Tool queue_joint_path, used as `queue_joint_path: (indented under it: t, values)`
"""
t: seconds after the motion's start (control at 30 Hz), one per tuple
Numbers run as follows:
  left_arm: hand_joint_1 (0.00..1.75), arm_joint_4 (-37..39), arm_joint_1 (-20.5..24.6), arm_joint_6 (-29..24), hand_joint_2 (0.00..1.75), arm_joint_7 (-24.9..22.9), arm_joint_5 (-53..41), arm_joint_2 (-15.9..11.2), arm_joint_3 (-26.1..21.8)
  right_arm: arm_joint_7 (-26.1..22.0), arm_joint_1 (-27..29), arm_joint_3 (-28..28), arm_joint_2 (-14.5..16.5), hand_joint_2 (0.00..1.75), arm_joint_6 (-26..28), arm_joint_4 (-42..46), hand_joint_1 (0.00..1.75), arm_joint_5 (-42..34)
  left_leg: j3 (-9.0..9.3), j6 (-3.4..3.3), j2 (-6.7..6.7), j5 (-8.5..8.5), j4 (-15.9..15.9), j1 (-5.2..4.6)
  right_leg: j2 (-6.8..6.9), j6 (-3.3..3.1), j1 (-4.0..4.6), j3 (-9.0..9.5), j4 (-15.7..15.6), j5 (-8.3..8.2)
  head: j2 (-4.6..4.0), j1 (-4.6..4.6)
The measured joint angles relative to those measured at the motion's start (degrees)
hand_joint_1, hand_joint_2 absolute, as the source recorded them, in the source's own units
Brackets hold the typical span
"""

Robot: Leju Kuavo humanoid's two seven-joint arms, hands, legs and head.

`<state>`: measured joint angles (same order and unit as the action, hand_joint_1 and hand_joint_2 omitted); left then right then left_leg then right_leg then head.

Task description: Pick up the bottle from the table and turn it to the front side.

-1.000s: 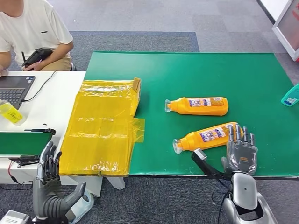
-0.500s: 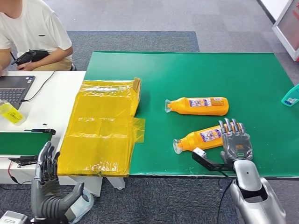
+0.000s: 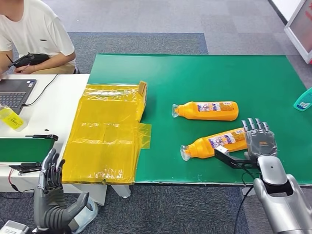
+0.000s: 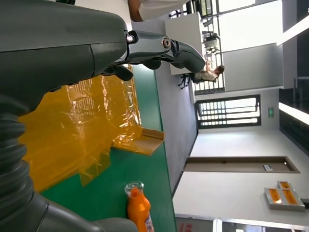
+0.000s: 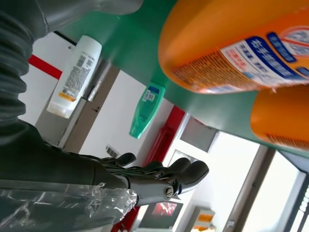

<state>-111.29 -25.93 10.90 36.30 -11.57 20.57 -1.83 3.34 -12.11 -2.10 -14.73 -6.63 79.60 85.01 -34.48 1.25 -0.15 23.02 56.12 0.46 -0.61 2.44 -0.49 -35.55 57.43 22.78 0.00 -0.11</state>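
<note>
Two orange bottles lie on their sides on the green table point(image 3: 184, 73), caps pointing left. The near bottle point(image 3: 213, 143) has its label up, and the far bottle point(image 3: 206, 110) lies behind it. My right hand point(image 3: 260, 141) is at the near bottle's base end, fingers straight and spread, holding nothing. In the right wrist view the near bottle's base point(image 5: 233, 43) looms close beyond the fingers point(image 5: 160, 174), apart from them. My left hand point(image 3: 51, 180) hangs low beside the white table, empty with fingers apart. The left wrist view shows an orange bottle's neck point(image 4: 138, 208).
A flat cardboard piece wrapped in yellow tape covers the green table's left end. A teal bottle point(image 3: 303, 100) lies at the right edge. A person point(image 3: 33, 34) sits behind the white table point(image 3: 55, 107), which holds a laptop point(image 3: 14, 92).
My right hand has moved right and slightly forward, from over the near bottle's base end to just beside it. Both bottles lie where they were. The left hand has barely moved.
</note>
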Motion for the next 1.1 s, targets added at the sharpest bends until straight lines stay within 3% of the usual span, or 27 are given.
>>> queue_joint_path:
  t: [0.43,1.1]
  values:
    - [0.0,0.3,0.3,0.4,1.75,-0.3,-0.2,0.0,0.1,-0.4,-2.5,0.9,-0.8,1.75,-0.9,-6.5,0.0,1.0,-0.02,0.0,0.0,0.0,0.0,0.0,0.0,0.0,0.0,0.0,0.0,0.0,0.0,0.01]
    - [0.0,2.0,1.3,0.9,1.75,-2.1,-1.2,-0.3,3.3,2.2,-11.0,-8.6,3.4,1.75,3.1,-22.5,0.0,3.6,0.04,0.0,0.01,-0.02,0.0,0.0,-0.02,-0.01,0.01,0.03,0.0,-0.02,0.0,0.01]
